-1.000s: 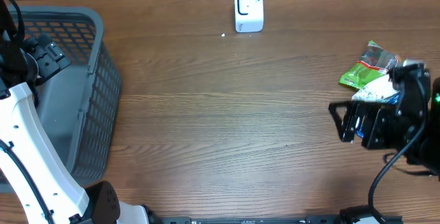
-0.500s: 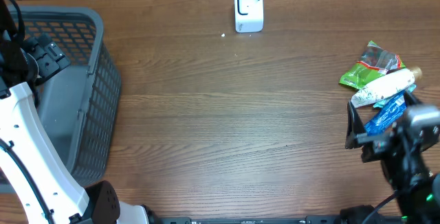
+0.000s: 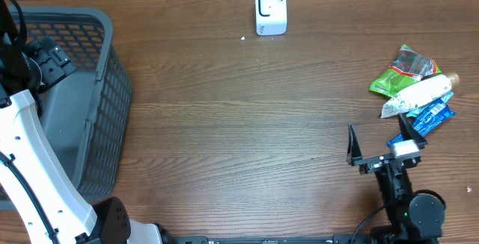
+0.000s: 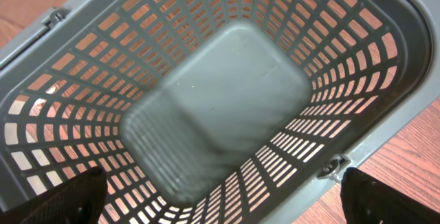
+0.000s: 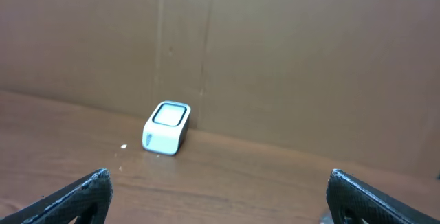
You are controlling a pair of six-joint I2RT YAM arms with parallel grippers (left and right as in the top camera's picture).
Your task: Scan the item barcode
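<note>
While the right tool (image 3: pixel 378 147) stands wide and empty at 4 o'clock, the item pile (image 3: pixel 418 93) lies just beside it at 3 o'clock, all overlapping: a grab may catch two or slip. Left tool (image 4: pixel 230 196) wide over basket (image 4: pixel 357 80). Barcode may face away from scanner (image 3: pixel 270 8) at 12 o'clock.

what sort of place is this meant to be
Probably a mock shop checkout on a wooden table: a small white barcode scanner at the far edge, a grey shopping basket on the left, and a heap of packaged goods on the right.
</note>
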